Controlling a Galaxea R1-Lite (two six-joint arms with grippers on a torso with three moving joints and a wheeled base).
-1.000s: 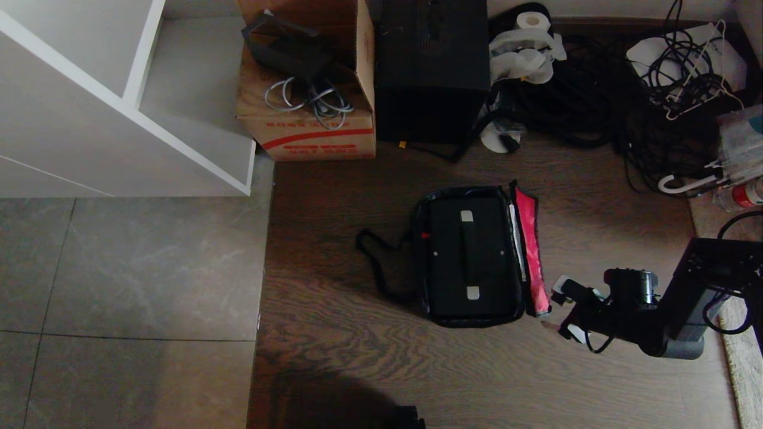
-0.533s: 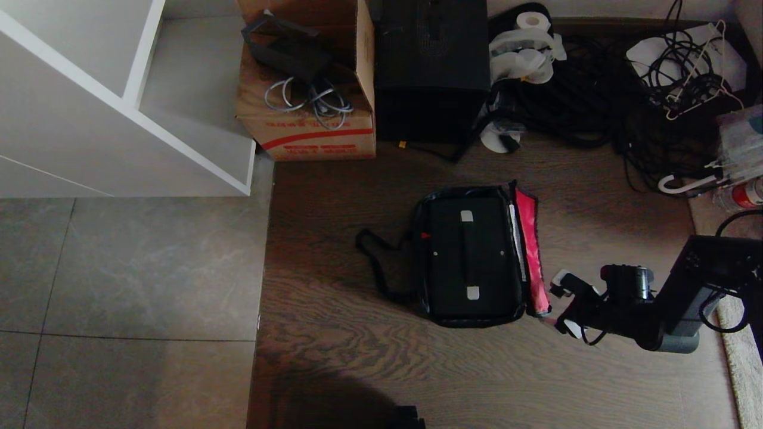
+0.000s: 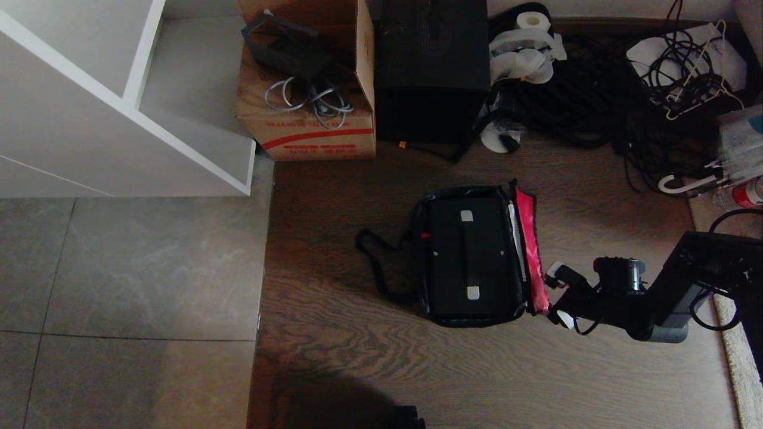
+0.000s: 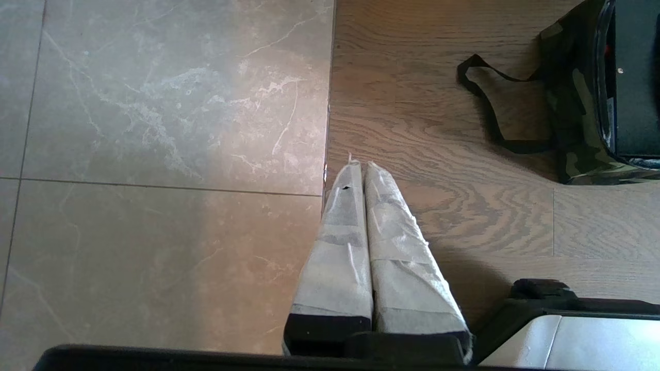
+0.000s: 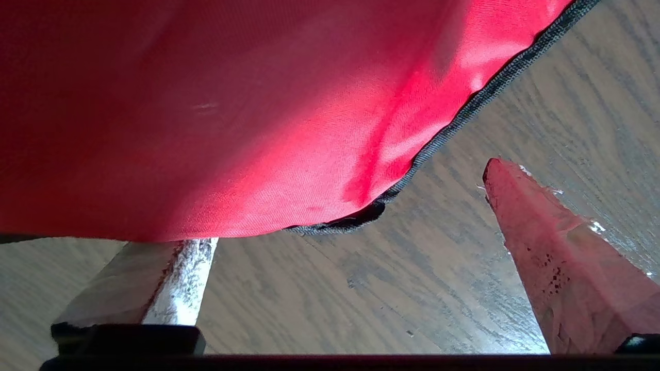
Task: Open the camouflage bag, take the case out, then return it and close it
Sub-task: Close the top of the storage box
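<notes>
The right gripper [image 3: 555,296] is seen low over the wooden floor [image 3: 417,369], just at the near right corner of the camouflage bag [image 3: 471,256], with its fingers spread wide apart and nothing held between them. In the right wrist view, the red lid lining [image 5: 232,113] is draped over one taped finger [image 5: 175,283], while the other finger [image 5: 557,263] is left clear of the fabric beside the lid's black edge. The lid is folded open on the bag's right side, toward the gripper. The case [image 3: 468,259] is lodged inside the open bag, its top handle [image 3: 467,253] facing up. The black shoulder strap [image 3: 375,262] is trailed out on the bag's far side from the gripper. The left gripper [image 4: 361,170] is parked with its fingers pressed together above the seam between tiles [image 4: 154,154] and wood, well apart from the bag.
</notes>
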